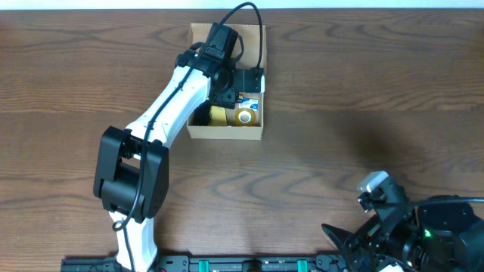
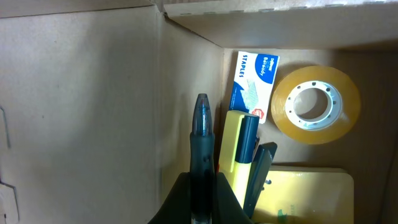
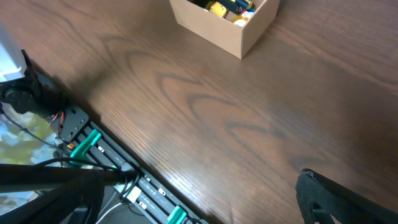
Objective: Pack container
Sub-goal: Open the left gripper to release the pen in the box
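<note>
The tan cardboard container point(image 1: 227, 133) stands open at the back middle of the table; its corner also shows in the right wrist view point(image 3: 242, 37). My left gripper point(image 1: 226, 92) reaches down inside it and is shut on a dark blue pen point(image 2: 202, 140), held along the box's bare left floor point(image 2: 93, 112). Inside lie a roll of yellow tape point(image 2: 315, 104), a blue-and-white staples box point(image 2: 255, 84), a yellow highlighter point(image 2: 238, 140) and a yellow notepad point(image 2: 308, 196). My right gripper point(image 1: 344, 243) rests open and empty at the front right, far from the box.
A dark clip-like item point(image 2: 260, 177) lies between the highlighter and the notepad. The table's front edge carries a rail with cables and green clamps point(image 3: 93, 149). Bare wooden table point(image 1: 340, 128) surrounds the box.
</note>
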`<state>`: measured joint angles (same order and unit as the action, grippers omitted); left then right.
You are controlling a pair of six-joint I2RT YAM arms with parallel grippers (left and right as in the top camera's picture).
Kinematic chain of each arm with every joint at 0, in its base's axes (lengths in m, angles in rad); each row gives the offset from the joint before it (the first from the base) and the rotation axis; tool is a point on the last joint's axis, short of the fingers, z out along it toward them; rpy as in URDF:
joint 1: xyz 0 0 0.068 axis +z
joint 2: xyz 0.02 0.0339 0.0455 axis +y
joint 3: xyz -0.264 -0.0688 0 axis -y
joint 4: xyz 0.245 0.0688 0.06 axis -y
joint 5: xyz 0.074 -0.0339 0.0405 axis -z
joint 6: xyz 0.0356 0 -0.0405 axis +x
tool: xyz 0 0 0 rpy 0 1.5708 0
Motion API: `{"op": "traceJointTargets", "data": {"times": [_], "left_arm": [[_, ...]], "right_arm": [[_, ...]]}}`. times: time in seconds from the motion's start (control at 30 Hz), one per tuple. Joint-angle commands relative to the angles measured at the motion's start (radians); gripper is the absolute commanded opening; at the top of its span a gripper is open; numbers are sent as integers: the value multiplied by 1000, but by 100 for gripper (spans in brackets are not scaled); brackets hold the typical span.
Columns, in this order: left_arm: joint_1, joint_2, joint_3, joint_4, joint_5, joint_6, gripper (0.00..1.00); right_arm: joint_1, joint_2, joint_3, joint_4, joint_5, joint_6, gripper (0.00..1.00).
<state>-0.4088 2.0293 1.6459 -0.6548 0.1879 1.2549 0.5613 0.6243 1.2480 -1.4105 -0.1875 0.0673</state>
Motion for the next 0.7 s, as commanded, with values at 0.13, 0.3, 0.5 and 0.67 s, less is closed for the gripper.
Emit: {"op": "traceJointTargets", "data": {"times": [0.13,0.3,0.5,0.67], "left_arm": [[-1,13,3,-3,19,2,20],[-2,13,3,-3,19,2,29],[-2,13,3,0,18,-6,30],[-7,-5,12,45,-13,-151,29]], "right_arm": [[0,0,1,0,-8,6,99],[0,0,1,0,-8,6,99],[0,0,1,0,-8,6,99],[0,0,1,0,-8,6,99]]}}
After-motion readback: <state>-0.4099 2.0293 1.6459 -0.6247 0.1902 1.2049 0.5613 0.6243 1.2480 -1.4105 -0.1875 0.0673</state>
